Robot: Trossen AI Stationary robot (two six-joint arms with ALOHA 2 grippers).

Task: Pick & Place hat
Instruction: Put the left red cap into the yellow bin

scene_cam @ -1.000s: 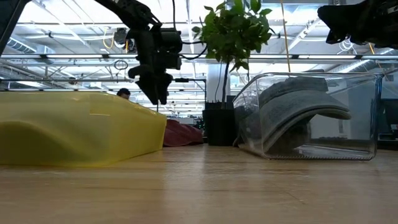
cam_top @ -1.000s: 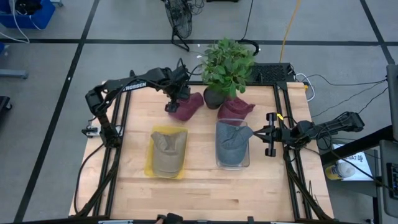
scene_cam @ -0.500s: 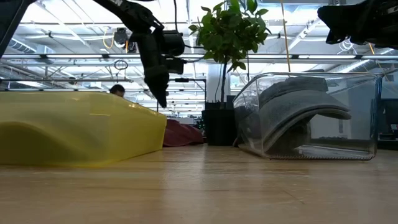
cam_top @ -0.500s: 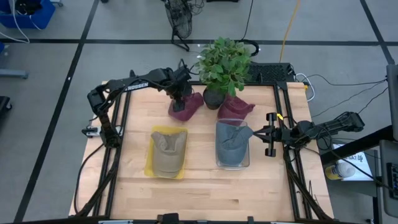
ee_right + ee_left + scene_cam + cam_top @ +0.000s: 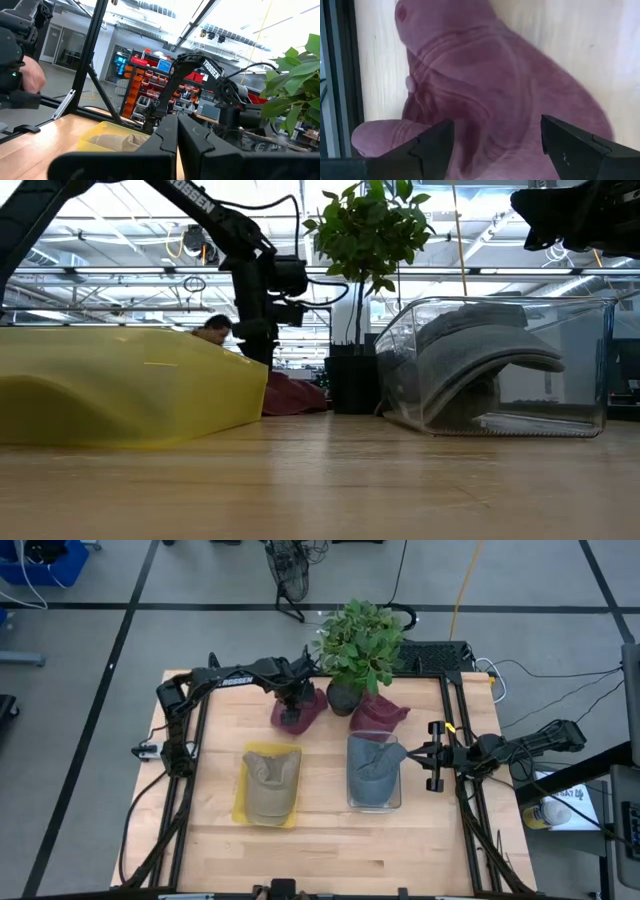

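While poised with fingers spread directly above the maroon hat (image 5: pixel 495 95) at the bench's (image 5: pixel 330 840) far edge, left claw (image 5: pixel 492 150) straddling the crown. Best lowered straight until both fingertips flank a fold of cloth, then closed on a thick ridge rather than the flat brim, clear of the plant pot (image 5: pixel 343 697) just beside. Right claw (image 5: pixel 432 755) pressed together, waiting well apart beside the clear bin (image 5: pixel 374 802).

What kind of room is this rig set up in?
Probably a robotics lab or workshop: exposed ceiling trusses and bright lights, shelving stacked with orange and red parts bins, and cables running across a grey floor marked with tape lines around the wooden table.
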